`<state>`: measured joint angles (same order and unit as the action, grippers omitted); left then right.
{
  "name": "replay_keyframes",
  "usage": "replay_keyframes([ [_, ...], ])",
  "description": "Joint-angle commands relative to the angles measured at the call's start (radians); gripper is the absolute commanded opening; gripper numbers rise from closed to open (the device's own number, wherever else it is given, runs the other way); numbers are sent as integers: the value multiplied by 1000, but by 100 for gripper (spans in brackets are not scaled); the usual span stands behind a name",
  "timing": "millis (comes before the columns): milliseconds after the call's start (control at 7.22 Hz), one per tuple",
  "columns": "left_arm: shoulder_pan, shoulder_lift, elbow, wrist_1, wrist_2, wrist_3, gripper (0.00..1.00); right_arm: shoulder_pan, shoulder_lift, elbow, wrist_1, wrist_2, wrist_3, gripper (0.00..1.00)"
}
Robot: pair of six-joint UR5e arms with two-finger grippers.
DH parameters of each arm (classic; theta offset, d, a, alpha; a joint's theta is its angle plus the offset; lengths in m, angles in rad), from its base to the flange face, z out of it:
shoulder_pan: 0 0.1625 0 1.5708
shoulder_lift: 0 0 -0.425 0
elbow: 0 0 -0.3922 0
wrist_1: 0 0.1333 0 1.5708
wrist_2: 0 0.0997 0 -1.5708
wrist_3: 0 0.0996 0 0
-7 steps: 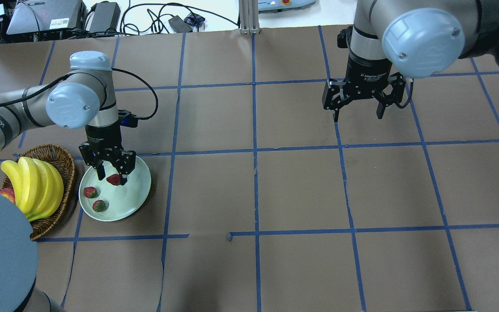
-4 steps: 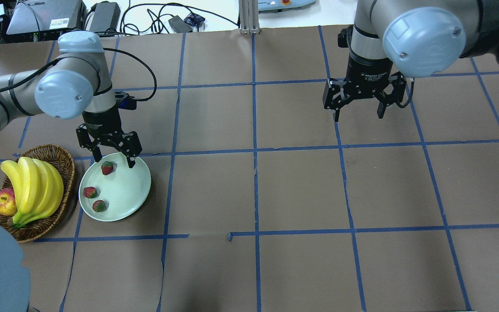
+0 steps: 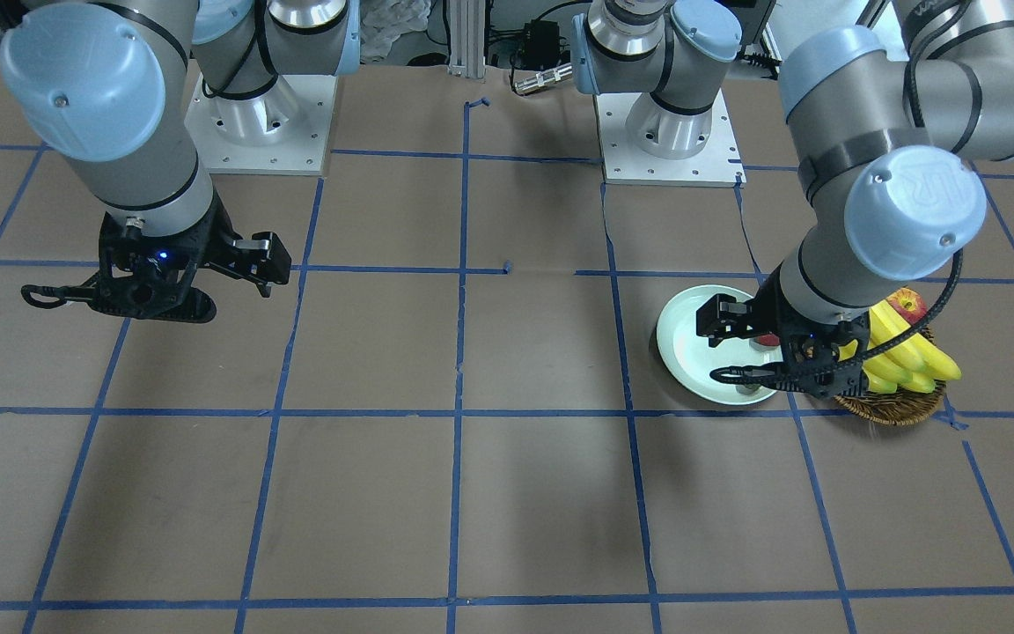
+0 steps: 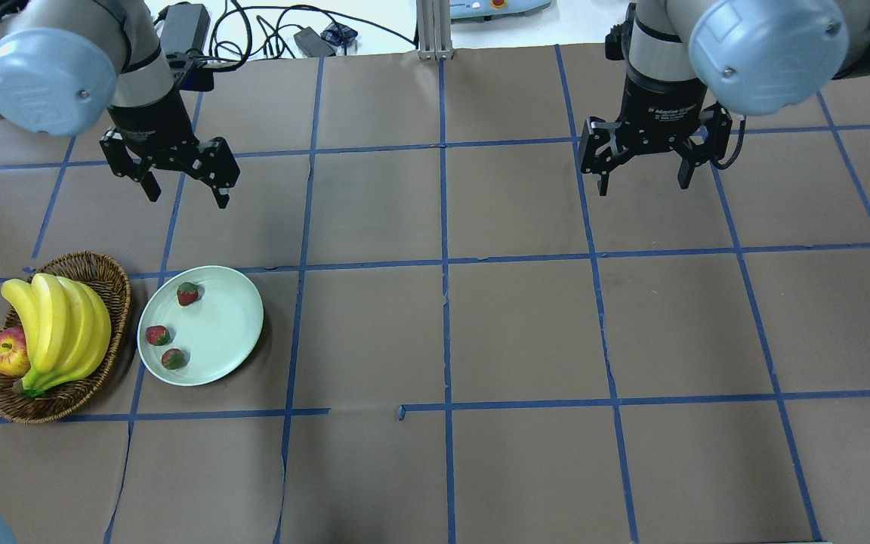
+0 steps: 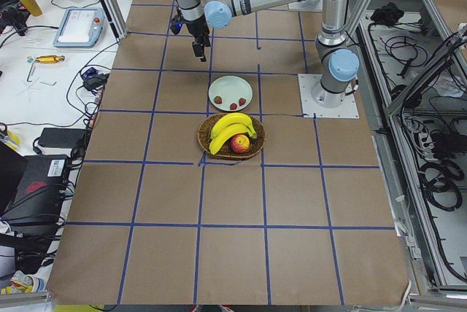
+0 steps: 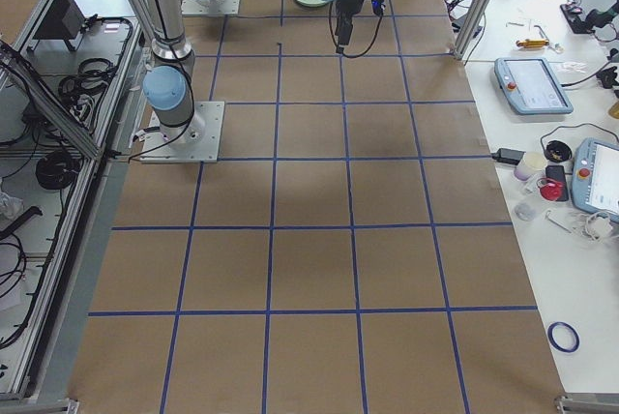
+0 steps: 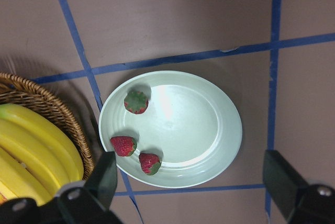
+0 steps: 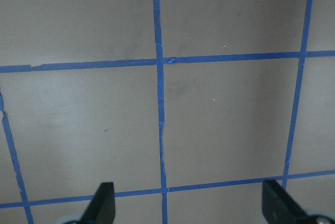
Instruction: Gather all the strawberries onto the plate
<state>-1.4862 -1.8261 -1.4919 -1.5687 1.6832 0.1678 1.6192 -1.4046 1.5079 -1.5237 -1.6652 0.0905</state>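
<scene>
Silver arms [image 4: 658,38], pale-blue joint caps [image 4: 771,41], black end effectors [image 4: 188,198].

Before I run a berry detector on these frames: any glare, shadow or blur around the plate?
Left wrist view: a soft glare streak on the plate beside the top strawberry, all three strawberries sharp, the fingers of the left gripper out of focus at the bottom. Overhead view: even light, a dark shadow along the plate's right rim, no glare.
</scene>
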Motion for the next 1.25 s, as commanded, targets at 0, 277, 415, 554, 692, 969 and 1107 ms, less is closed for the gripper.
replay_keyframes([
  [0,-32,15,76,-112,-49,-16,100,5,-28,-17,39,25,9,100],
  [277,-55,38,84,-174,-88,-36,100,8,-45,-14,59,27,9,100],
  [415,-63,63,87,-172,-88,-98,100,13,-50,-14,62,30,9,100],
  [554,-69,88,87,-172,-86,-152,100,14,-48,-14,59,36,9,100],
  [692,-69,120,88,-169,-80,-169,98,14,-47,-12,59,36,8,100],
  [969,-87,162,67,-172,-88,-210,100,13,-51,-17,59,47,-3,100],
  [1107,-97,175,67,-172,-76,-224,100,14,-56,-18,57,83,-2,100],
])
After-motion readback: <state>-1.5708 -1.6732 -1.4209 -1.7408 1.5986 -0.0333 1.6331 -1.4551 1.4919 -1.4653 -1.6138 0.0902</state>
